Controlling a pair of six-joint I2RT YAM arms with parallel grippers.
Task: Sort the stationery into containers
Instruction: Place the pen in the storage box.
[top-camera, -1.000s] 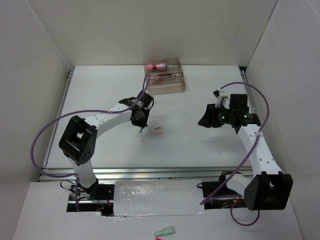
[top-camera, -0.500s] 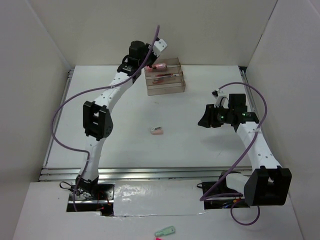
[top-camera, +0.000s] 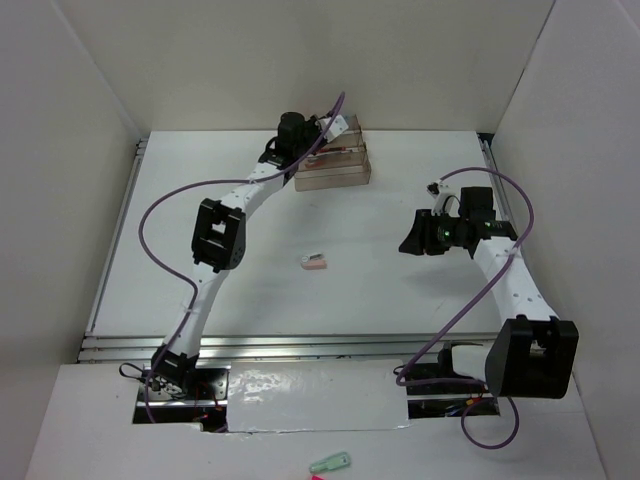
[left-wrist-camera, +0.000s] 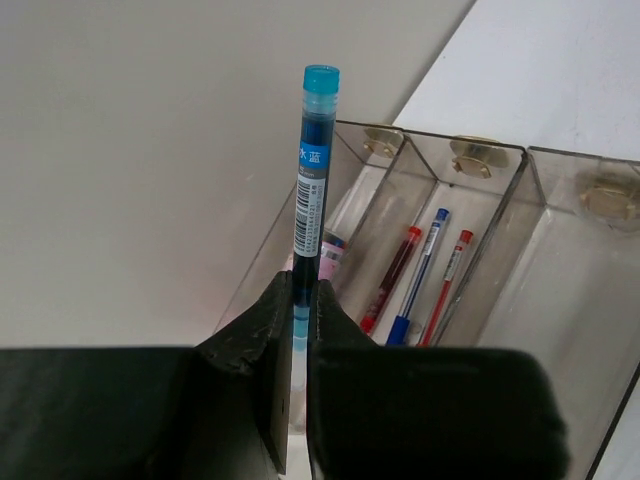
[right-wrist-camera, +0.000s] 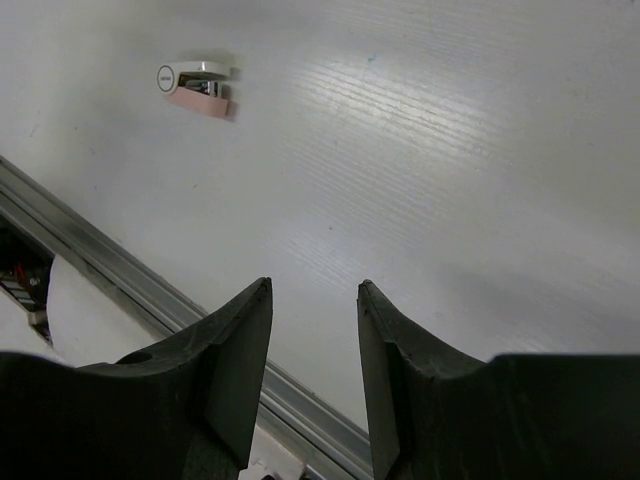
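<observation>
Nearest to you, off the desk on the front ledge, lay a pale green clip (top-camera: 330, 463). On the desk (top-camera: 400, 180), near its middle, a pink-and-white stapler (top-camera: 314, 261) lay flat on its own, with neither tool touching it.

Your right tool (top-camera: 408, 243) hung over the right half of the desk, level with that stapler and well apart from it, pointing left toward it. In the right wrist view its fingers (right-wrist-camera: 240, 340) were spread, with bare desk showing between them, and the stapler (right-wrist-camera: 196, 86) sat far ahead and off to one side.

Farther back, your left tool (top-camera: 325, 130) was over the far left part of the smoky organiser (top-camera: 335, 172). It (left-wrist-camera: 300, 285) was pressed together on a blue pen (left-wrist-camera: 312, 190), pinching the lower barrel so that the capped end stuck out past the fingertips. In the left wrist view the pen stood in front of the organiser (left-wrist-camera: 520, 250), lined up with the wall of the far compartment, but you could not tell which compartment it was over. The middle compartment held two red pens (left-wrist-camera: 392, 280) with a second blue pen (left-wrist-camera: 420, 270) between them. Something pink (left-wrist-camera: 330, 262) lay in the far compartment, mostly hidden behind the held pen.
</observation>
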